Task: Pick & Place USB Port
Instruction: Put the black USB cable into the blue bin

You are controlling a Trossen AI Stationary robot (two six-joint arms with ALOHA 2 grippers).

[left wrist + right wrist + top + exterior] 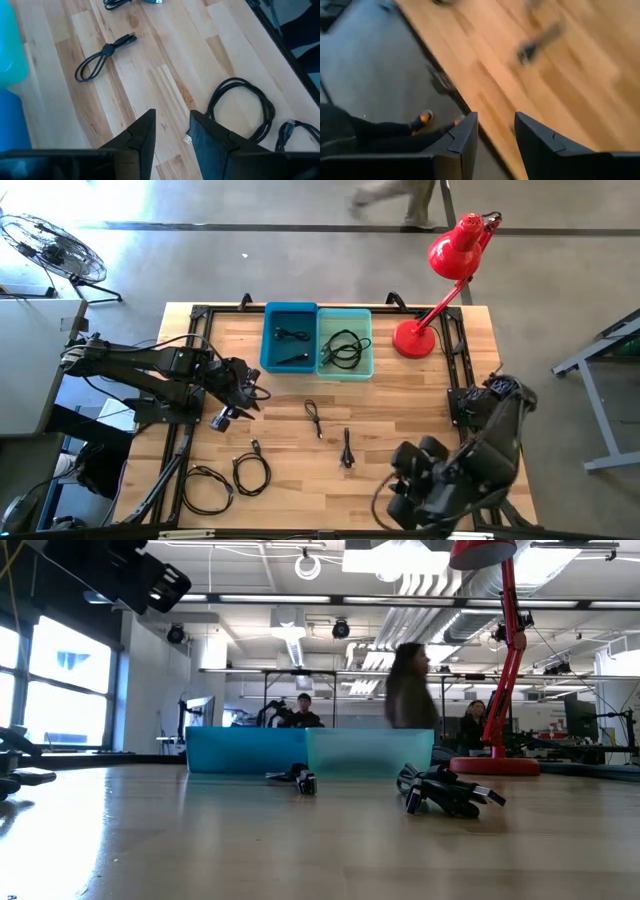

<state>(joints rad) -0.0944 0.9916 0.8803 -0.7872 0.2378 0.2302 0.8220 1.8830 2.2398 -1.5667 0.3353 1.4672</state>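
Several black USB cables lie flat on the wooden table: a tied bundle (313, 417), a second one (346, 450) and two coils (250, 473) (205, 485). More cables lie in the blue bin (290, 335) and the teal bin (345, 345). My left gripper (250, 392) is open and empty above the table's left half. Its wrist view shows the tied bundle (102, 52), a coil (245, 107) and a small plug (187, 140) below it. My right gripper (495, 135) is open and empty over the table's near edge, at the right.
A red desk lamp (440, 290) stands at the far right of the table. A black frame (455, 350) runs along the table's sides. People show in the room beyond the table (410, 690). Bare wood lies between the bins and the loose cables.
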